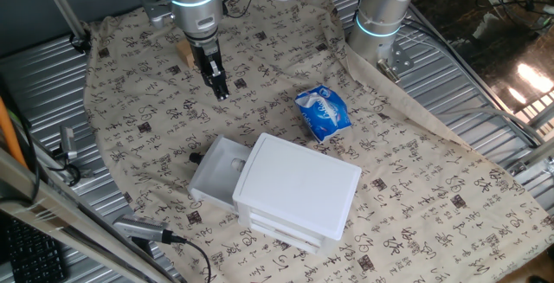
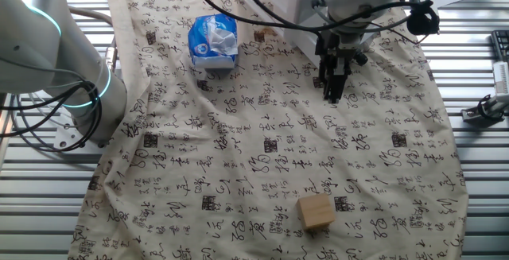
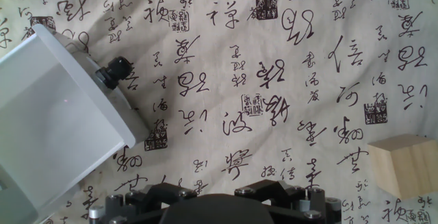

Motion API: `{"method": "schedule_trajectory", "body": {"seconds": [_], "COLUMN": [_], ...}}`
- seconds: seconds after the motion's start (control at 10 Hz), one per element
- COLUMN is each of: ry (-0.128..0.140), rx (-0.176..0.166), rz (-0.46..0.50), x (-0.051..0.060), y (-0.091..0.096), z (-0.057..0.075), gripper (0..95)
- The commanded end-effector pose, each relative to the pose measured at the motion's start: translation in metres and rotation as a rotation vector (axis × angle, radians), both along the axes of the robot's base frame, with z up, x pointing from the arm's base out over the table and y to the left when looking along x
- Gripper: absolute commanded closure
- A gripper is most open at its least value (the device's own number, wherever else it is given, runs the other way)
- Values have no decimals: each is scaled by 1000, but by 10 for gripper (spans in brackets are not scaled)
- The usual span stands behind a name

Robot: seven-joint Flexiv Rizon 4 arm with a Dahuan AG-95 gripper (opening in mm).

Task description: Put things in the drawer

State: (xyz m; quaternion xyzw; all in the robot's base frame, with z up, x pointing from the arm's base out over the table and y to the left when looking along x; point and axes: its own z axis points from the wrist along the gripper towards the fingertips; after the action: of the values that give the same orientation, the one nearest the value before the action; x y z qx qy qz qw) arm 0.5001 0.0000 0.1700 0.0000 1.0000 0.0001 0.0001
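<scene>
The wooden block (image 2: 316, 211) lies on the patterned cloth, apart from everything else. It shows at the right edge of the hand view (image 3: 404, 166) and peeks out behind the arm in one fixed view (image 1: 183, 54). The white unit's top drawer (image 1: 216, 172) is pulled open and looks empty, with its dark knob (image 1: 196, 157) facing the gripper; the drawer (image 3: 55, 121) also shows at the left of the hand view. My gripper (image 1: 222, 93) hangs above the cloth between block and drawer, its fingers wide open and holding nothing. It also shows in the other fixed view (image 2: 332, 95).
A crumpled blue and white packet (image 1: 323, 112) lies on the cloth beside the white unit (image 1: 299, 188). A second robot arm's base (image 1: 381, 23) stands at the cloth's edge. Ribbed metal table surface surrounds the cloth.
</scene>
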Motion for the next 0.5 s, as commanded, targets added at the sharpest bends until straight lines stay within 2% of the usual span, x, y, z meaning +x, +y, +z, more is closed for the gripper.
{"method": "schedule_trajectory", "body": {"seconds": [0.1,0.5], "ry": [-28,-26], "rx": [-3,-12], "rz": [221,220], "x": [0,0], "y": [0,1], "z": [0,3], "gripper": [950,950]}}
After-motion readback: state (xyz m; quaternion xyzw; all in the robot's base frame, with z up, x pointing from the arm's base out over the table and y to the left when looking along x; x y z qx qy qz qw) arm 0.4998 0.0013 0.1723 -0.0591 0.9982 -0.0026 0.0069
